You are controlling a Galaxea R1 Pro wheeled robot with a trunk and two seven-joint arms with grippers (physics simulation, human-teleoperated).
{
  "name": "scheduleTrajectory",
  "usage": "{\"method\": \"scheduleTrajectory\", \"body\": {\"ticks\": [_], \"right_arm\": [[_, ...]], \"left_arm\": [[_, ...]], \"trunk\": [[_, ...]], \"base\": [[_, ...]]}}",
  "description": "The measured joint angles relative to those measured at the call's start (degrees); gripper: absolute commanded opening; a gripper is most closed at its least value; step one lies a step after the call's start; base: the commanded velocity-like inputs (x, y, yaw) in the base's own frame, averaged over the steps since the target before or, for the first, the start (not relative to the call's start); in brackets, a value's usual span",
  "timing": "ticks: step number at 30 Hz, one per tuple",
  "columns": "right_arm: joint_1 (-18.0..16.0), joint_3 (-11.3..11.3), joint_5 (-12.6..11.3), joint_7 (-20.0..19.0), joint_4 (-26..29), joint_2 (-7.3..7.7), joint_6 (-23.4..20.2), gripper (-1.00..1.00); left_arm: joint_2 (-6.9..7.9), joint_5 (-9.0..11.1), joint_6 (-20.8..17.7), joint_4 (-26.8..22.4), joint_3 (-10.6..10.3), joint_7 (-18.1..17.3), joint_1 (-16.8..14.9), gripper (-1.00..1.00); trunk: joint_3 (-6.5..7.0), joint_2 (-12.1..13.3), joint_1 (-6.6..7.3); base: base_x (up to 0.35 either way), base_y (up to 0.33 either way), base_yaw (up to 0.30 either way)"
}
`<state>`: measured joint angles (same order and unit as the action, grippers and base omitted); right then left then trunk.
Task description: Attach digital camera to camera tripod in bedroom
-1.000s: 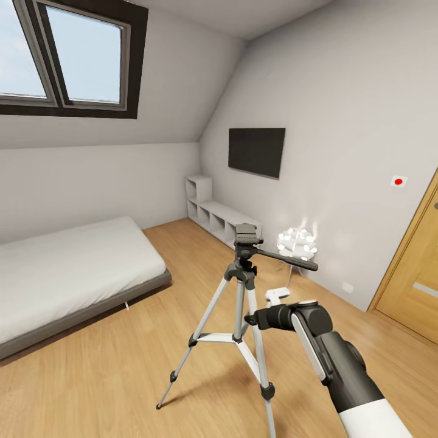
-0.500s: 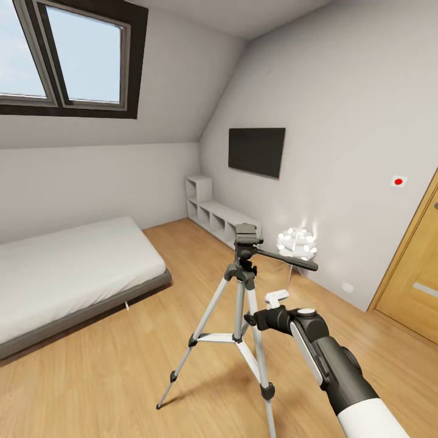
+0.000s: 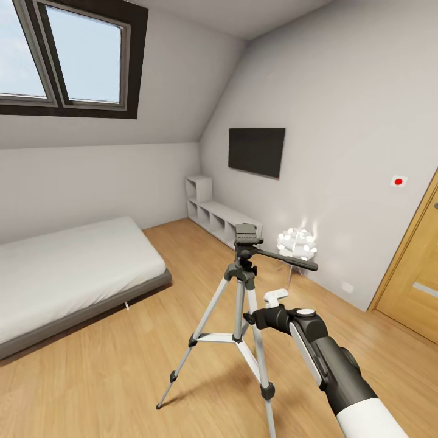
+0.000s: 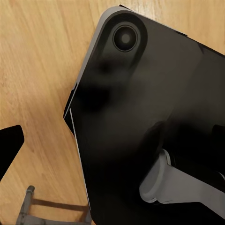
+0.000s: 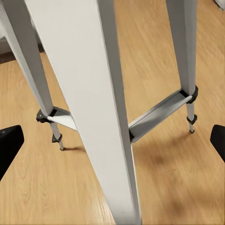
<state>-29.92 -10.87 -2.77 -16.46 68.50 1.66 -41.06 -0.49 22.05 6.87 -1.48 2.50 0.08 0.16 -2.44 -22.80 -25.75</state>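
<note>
On the light wood floor [image 3: 109, 377] of the bedroom, with its bed [image 3: 67, 274] at left and TV [image 3: 257, 151] far on the wall, your camera tripod [image 3: 243, 304] stood upright at centre, pan handle pointing right. Your right gripper [image 5: 112, 140] sat unclenched against a leg; your left claw's state I cannot tell.

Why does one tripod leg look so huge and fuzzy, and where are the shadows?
In the right wrist view, the camera tripod leg sits so close to the lens that it looks giant and soft-edged; a faint shadow lies on the wood floor near one foot. In the head view the tripod looks sharp, with a soft shadow beneath it. In the left wrist view, a dark blurry robot part blocks much of the picture.
</note>
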Motion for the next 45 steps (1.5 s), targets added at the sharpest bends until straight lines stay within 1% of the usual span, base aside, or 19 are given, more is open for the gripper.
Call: {"method": "scheduleTrajectory", "body": {"ticks": [6, 12, 16, 25, 34, 35, 37, 38, 40, 42, 45], "right_arm": [[0.0, -0.03, -0.32, 0.05, -0.44, -0.04, 2.72, 1.0], [0.0, 0.04, -0.31, 0.11, -2.15, -0.16, 3.29, 1.0], [-0.01, 0.05, -0.19, 0.2, -3.52, -0.26, 4.45, 1.0], [-0.01, 0.13, -0.33, 0.86, -4.37, -0.31, 9.45, 1.0], [-0.02, 0.14, -0.33, 0.93, -4.4, -0.32, 9.85, 1.0], [-0.03, 0.15, -0.35, 0.93, -4.4, -0.35, 9.87, -1.0], [-0.02, 0.14, -0.38, 0.9, -4.41, -0.37, 9.88, -1.0], [-0.02, 0.12, -0.82, 0.81, -4.4, -0.39, 9.83, -1.0], [-0.01, 0.11, -0.04, 0.82, -4.43, -0.39, 9.95, -1.0], [-0.02, 0.11, 0.07, 0.75, -4.49, -0.42, 10.0, -1.0], [-0.03, 0.08, -0.48, 0.68, -4.77, -0.43, 9.96, -1.0]], "left_arm": [[0.05, 0.06, 0.0, 0.0, 0.0, 0.01, 0.0, 1.0], [0.07, 0.08, 0.0, 0.0, 0.0, 0.05, 0.0, 1.0], [0.07, 0.09, 0.0, 0.0, 0.0, 0.01, 0.0, 1.0], [0.07, 0.09, 0.0, 0.0, 0.0, 0.06, 0.0, 1.0], [0.07, 0.09, 0.0, 0.0, 0.0, 0.05, 0.0, 1.0], [0.07, 0.09, 0.0, 0.0, 0.0, 0.04, 0.0, 1.0], [0.07, 0.09, 0.0, 0.0, 0.0, 0.05, 0.0, 1.0], [0.07, 0.09, 0.0, 0.01, 0.0, 0.05, 0.0, 1.0], [0.07, 0.09, 0.0, 0.0, 0.0, 0.06, 0.0, 1.0], [0.07, 0.09, 0.0, 0.0, 0.0, 0.05, 0.01, 1.0], [0.07, 0.09, 0.0, 0.0, 0.0, 0.04, 0.0, 1.0]], "trunk": [[0.0, 0.0, 0.0], [0.0, 0.0, 0.0], [0.0, 0.0, 0.0], [0.0, 0.0, 0.0], [0.0, 0.0, 0.0], [0.0, 0.0, 0.0], [0.0, 0.0, 0.0], [0.0, -0.01, 0.0], [-0.01, 0.01, 0.0], [0.0, -0.01, 0.0], [0.01, -0.02, 0.01]], "base": [[0.0, 0.0, 0.0], [0.0, 0.0, 0.0], [0.0, 0.0, 0.0], [0.0, 0.0, 0.0], [0.0, 0.0, 0.0], [0.0, 0.0, 0.0], [0.0, 0.0, 0.0], [0.0, 0.0, 0.0], [0.0, 0.0, 0.0], [0.0, 0.0, 0.0], [0.0, 0.0, 0.0]]}}
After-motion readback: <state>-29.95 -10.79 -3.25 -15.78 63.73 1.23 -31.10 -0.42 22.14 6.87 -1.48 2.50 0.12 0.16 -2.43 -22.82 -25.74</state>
